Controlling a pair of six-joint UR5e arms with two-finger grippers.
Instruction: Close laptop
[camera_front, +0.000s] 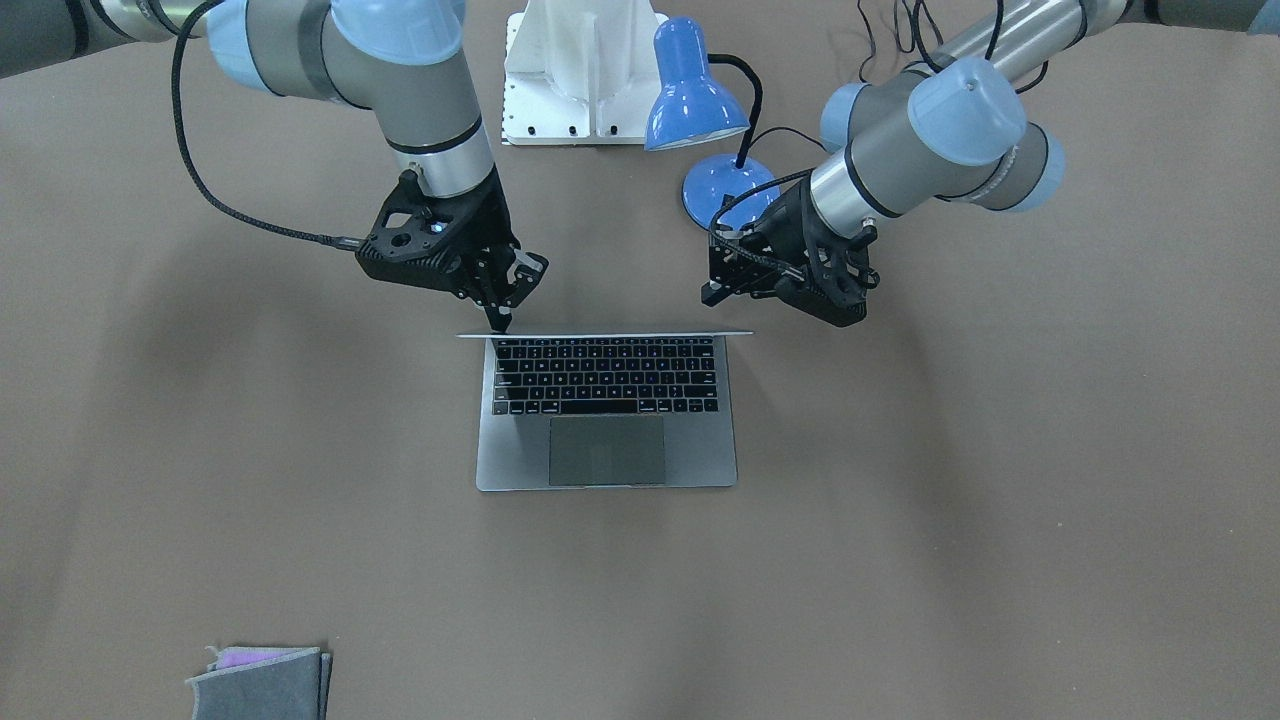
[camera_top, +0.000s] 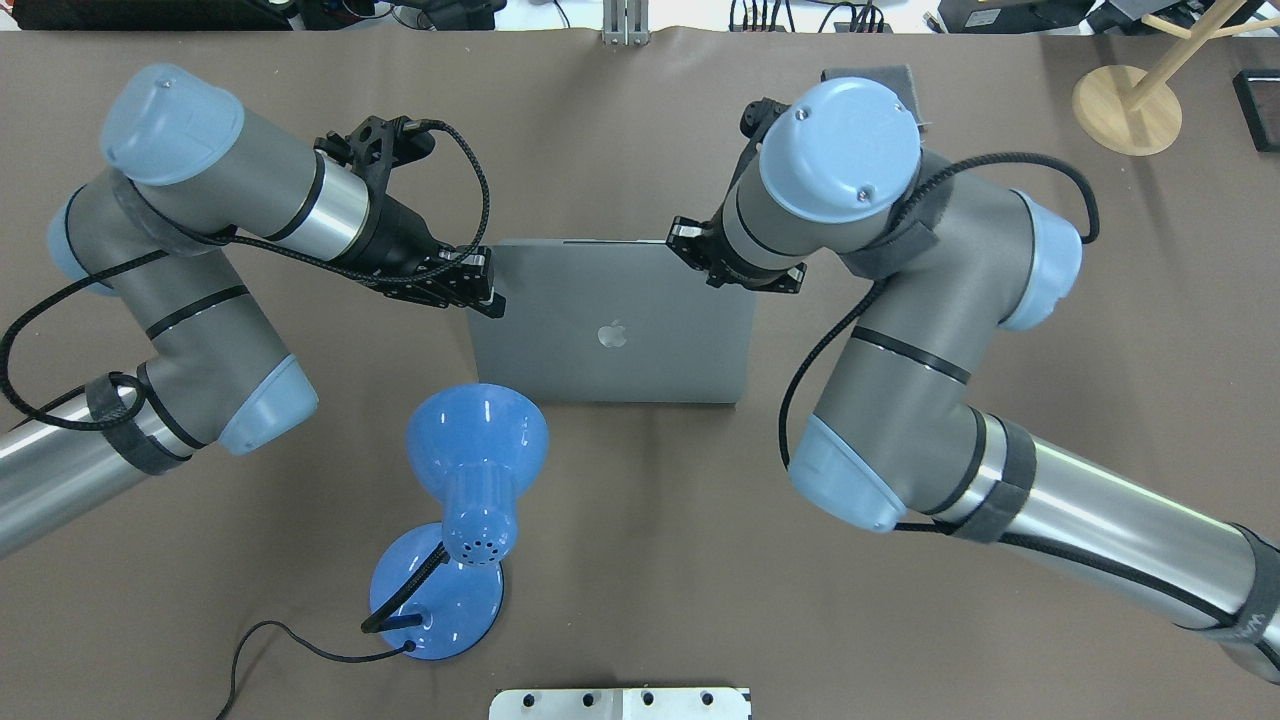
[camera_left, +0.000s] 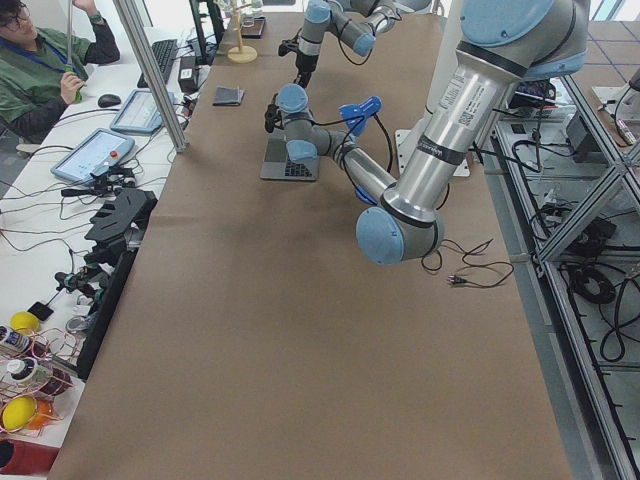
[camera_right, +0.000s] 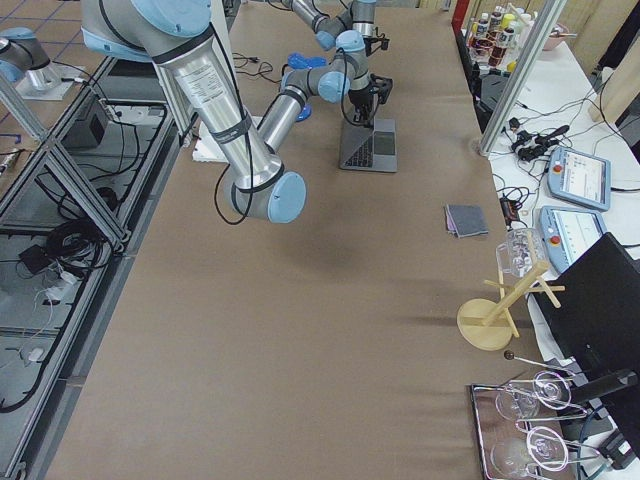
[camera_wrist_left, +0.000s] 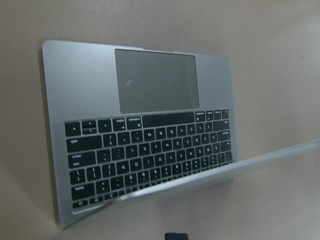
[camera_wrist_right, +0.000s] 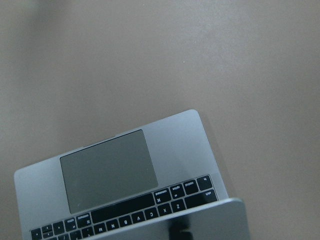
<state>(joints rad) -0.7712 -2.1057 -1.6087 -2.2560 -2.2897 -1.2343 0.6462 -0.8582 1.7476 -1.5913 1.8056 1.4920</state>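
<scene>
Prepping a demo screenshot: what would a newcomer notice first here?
The open laptop at the table's centre, its lid tilted forward over the keyboard, with both arms bent in over it. The right gripper is at one top corner of the lid, and the left gripper is near the other. Next comes the bright blue desk lamp, just behind the lid on the robot's side, nearer the left arm.
</scene>
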